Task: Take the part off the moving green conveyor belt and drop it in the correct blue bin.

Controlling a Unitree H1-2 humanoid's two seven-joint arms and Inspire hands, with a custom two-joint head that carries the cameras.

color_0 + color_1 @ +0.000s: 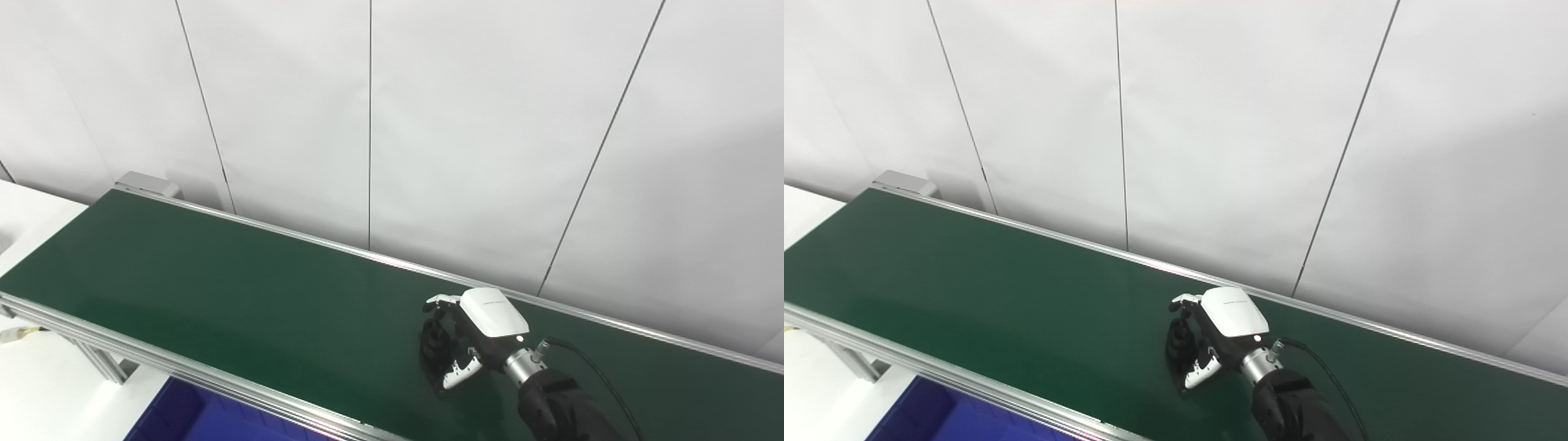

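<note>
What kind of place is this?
Probably a factory-style sorting station or robot lab: a long green conveyor belt with metal rails, a blue bin below it, and a robot hand reaching over the belt.

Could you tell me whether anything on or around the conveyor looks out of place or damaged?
Nothing stands out. The green conveyor belt looks clean and flat, the right hand is on it with fingers curled around a dark part, and a blue bin sits below the near rail.
</note>
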